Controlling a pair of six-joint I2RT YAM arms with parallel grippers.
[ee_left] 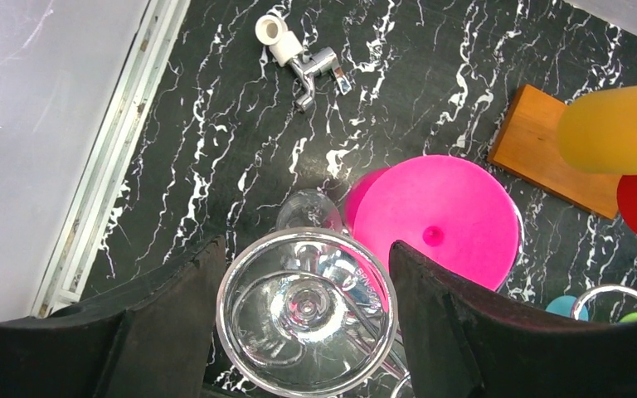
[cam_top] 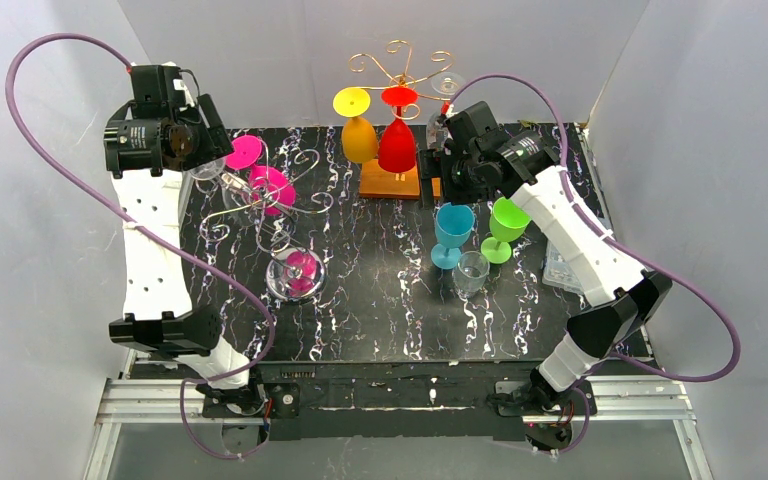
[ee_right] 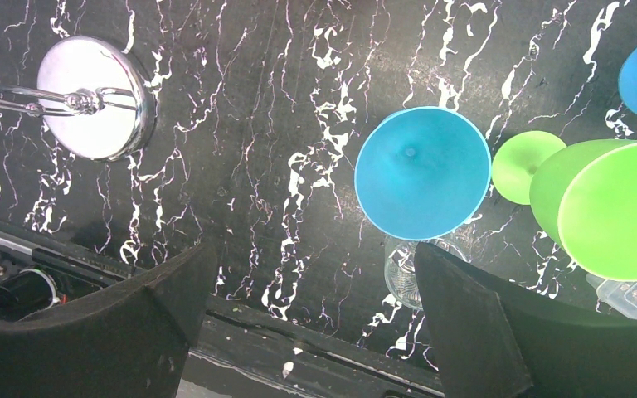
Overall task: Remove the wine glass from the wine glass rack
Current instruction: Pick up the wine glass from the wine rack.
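Left claw (ee_left: 305,249): you have it high at the far-left corner of the table (cam_top: 380,310). Its two fingers sit against opposite sides of the clear wine glass (ee_left: 307,311), so it reads as clamped on the glass rather than standing free. The left wrist view looks straight down the glass axis, with the stem centred between the fingers. That is a sensible hold, since a centred, round body will not twist as you move it. The glass sits at the outer end of the silver wire rack (cam_top: 295,290), beside the pink glass (ee_left: 435,220) hanging from the same rack. Wire shows through the glass, and you cannot tell from here whether the foot is clear of its hook, so judge the task as mid-removal, not done. Your next move probably needs a slide outward along the wire's open end. A straight pull risks tipping the light rack or knocking the pink foot just beside the claw. Right claw (ee_right: 313,249): fingers wide apart with nothing between them, parked up by the gold rack (cam_top: 397,60) that carries the yellow glass (cam_top: 359,135) and red glass (cam_top: 397,145). Its camera looks down on the teal glass (ee_right: 421,172) and green glass (ee_right: 614,211), which stand upright on the table, well apart from the left arm's work.
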